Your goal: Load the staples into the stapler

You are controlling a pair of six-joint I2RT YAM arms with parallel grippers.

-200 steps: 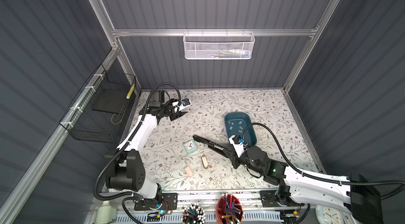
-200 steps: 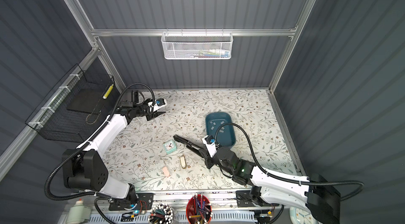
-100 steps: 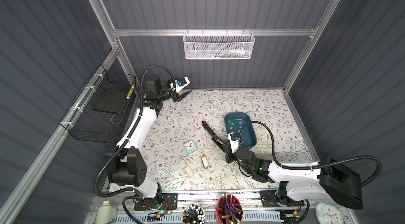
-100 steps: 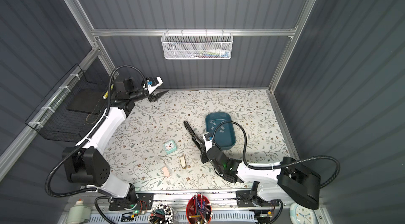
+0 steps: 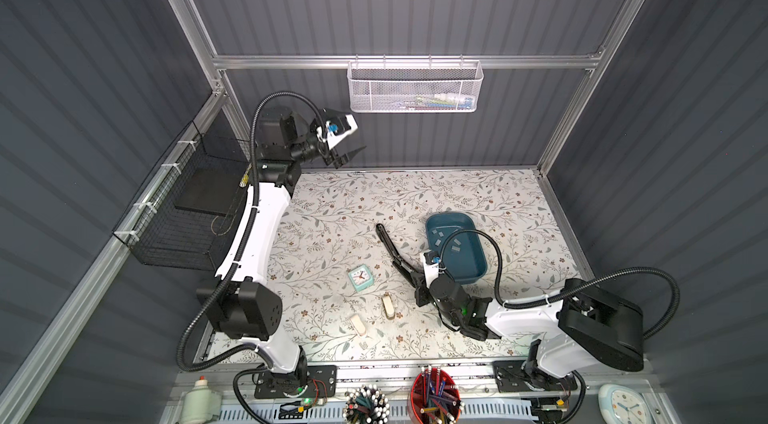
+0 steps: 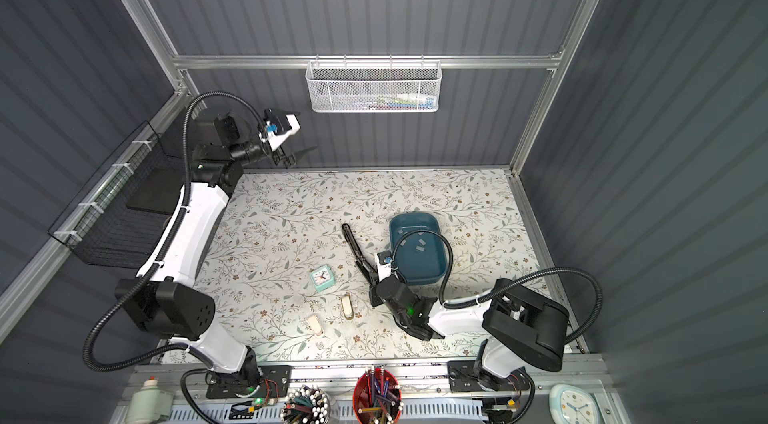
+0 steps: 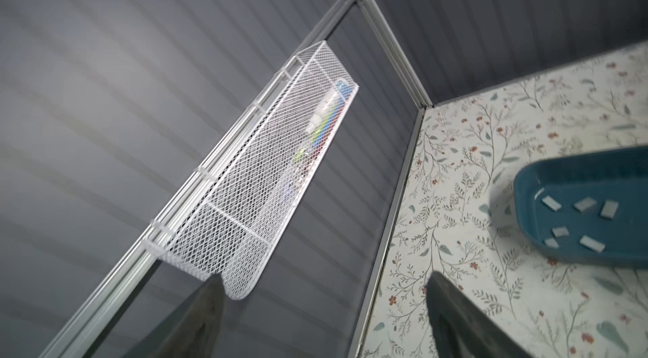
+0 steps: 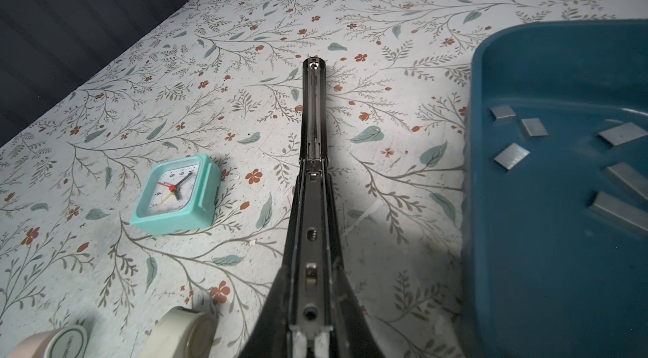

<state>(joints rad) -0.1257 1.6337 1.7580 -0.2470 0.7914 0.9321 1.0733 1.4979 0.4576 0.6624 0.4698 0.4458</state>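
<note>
The right hand (image 5: 417,281) grips the black stapler (image 5: 390,249), folded out long, just beside the blue tray (image 5: 478,272) where the little grey staples (image 5: 456,244) lie, and the left hand (image 5: 351,155) is up high, spread wide, holding nothing

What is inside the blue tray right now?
Six loose grey staple strips lie in the blue tray; nothing else shows. In both top views the right arm's cable crosses it, covering part of the floor.
</note>
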